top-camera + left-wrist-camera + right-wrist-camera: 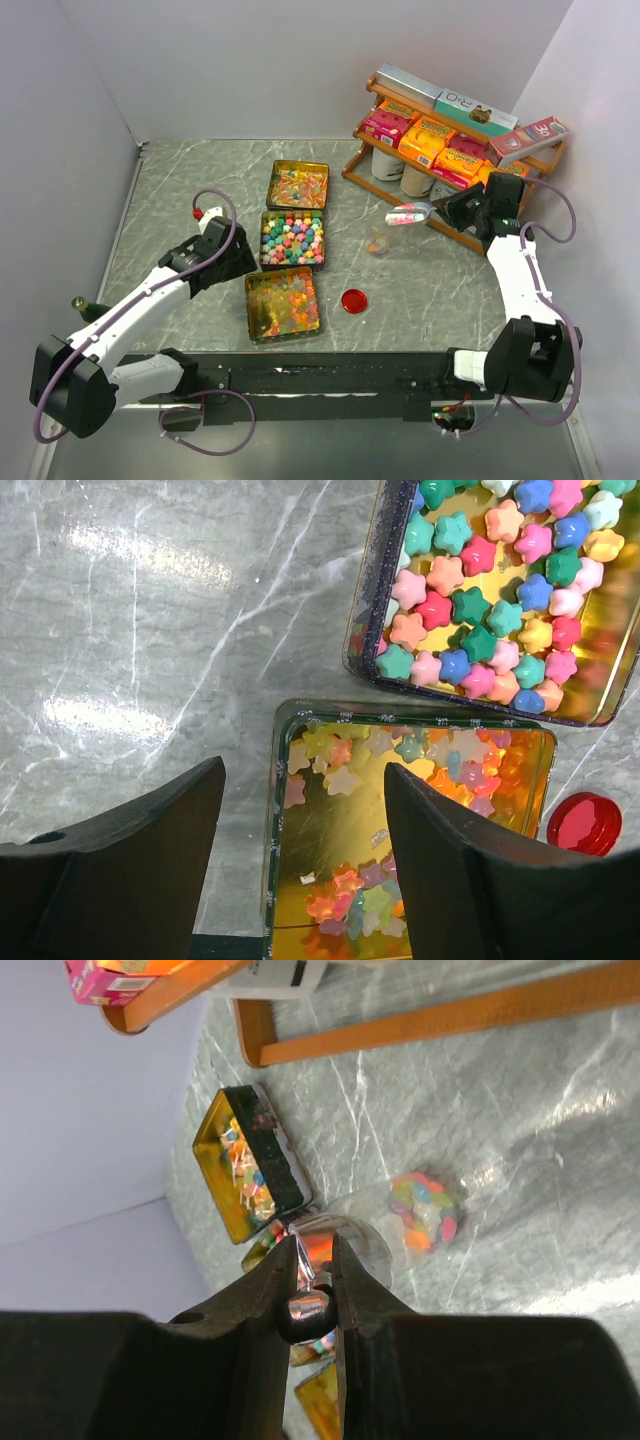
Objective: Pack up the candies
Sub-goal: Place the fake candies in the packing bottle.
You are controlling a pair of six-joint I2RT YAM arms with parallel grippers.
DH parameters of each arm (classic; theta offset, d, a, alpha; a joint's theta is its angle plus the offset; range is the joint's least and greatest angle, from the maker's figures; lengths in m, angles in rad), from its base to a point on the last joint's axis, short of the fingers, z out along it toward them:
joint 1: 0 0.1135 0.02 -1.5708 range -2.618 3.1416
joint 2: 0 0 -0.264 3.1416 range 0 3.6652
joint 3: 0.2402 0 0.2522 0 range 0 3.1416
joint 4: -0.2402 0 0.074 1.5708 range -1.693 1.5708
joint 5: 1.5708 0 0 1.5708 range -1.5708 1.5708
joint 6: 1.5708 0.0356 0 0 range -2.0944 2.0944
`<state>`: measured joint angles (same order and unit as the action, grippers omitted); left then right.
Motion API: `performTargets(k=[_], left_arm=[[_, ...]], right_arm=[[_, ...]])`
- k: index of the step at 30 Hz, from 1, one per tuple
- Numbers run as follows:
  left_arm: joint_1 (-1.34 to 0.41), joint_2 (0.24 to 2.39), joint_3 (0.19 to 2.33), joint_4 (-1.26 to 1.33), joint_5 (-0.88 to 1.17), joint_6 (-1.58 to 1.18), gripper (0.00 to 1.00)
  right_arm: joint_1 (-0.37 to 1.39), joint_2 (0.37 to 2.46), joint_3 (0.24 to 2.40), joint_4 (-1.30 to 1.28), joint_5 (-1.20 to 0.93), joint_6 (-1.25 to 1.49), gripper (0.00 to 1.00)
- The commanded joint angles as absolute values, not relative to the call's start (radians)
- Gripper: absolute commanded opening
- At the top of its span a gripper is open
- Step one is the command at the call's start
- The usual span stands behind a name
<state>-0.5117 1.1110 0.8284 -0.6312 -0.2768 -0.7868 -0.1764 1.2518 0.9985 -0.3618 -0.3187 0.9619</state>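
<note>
On the bench [180, 200], three gold tins [264, 240] hold the candies [292, 238]; we note small stars, pink, green, blue, orange, clearest from the left wrist. Left fingers [440, 860] spread over the nearest tin. Right fingers [262, 1305] pinch a scoop [308, 1310]; the top view shows it loaded with candies.
</note>
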Motion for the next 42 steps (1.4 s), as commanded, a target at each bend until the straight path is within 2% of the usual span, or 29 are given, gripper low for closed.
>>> performTargets(k=[1,25,30,34,42], left_arm=[[-0.508,1.1,0.821,-0.603,-0.272,-0.784,0.7],[-0.508,1.103,0.819,-0.595,-0.272,-0.782,0.71],[-0.508,1.106,0.825,-0.594,-0.275,-0.781,0.74],[-0.505,1.126,0.854,-0.589,-0.279,-0.773,0.79],[-0.459,1.245,0.948,-0.543,-0.206,-0.756,0.87]], right_arm=[[-0.15,1.246,1.1,-0.354,-0.209,0.896,0.0],[-0.045,1.241,1.21,-0.439,-0.091,0.726,0.0],[-0.043,1.195,1.23,-0.425,-0.149,0.75,0.0],[-0.028,1.187,1.242,-0.374,-0.28,0.782,0.0],[0.17,1.276,1.258,-0.263,-0.308,0.848,0.0]])
